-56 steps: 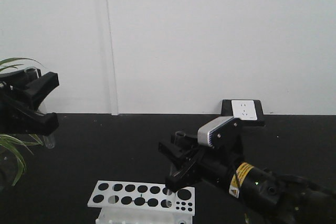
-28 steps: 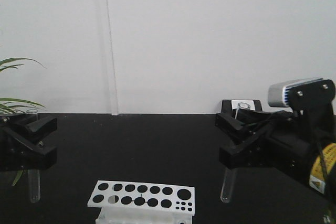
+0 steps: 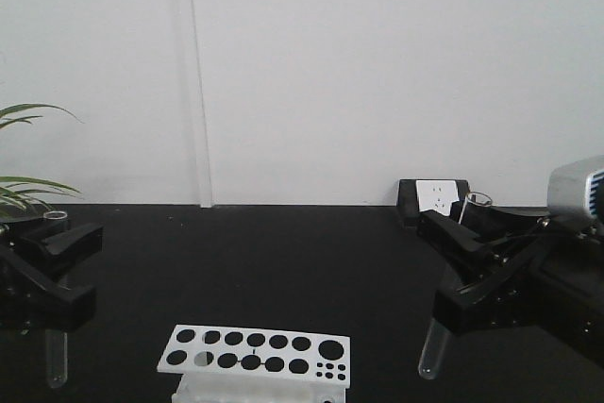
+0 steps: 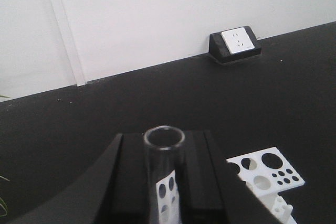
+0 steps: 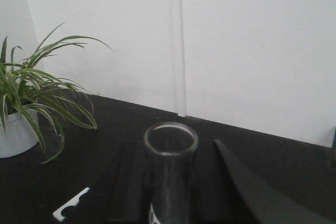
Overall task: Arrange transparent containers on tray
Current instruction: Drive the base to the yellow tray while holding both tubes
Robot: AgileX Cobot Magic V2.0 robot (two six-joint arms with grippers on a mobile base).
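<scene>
- Since half a second ago the right gripper (image 3: 453,266) has swung further out from the white tube rack (image 3: 255,354) and dropped a little. The tube it carries now leans more.
- The left gripper (image 3: 66,269) has sunk slightly and edged further left of the rack. A second ago it was held somewhat higher.
- The right gripper's black jaws are closed narrowly on the right test tube (image 3: 432,351), gripping it around mid-length.
- That tube is tilted. Its flared rim points up toward the wall socket (image 3: 434,197) and its round bottom hangs low, right of the rack and well apart from it.
- The left gripper's jaws pinch the left test tube (image 3: 55,358) in the same way.
- This tube stands close to upright, rim above the jaws and bottom below them. It is off the rack's left end and apart from it.
- The left wrist view looks down the tube's open mouth between the two fingers (image 4: 123,182), with the rack's right end just beyond them.
- The right wrist view shows the other tube's rim between its fingers, with a potted spider plant (image 5: 37,90) on the black table (image 3: 264,252) behind.
- Neither tube's bottom touches the table.
</scene>
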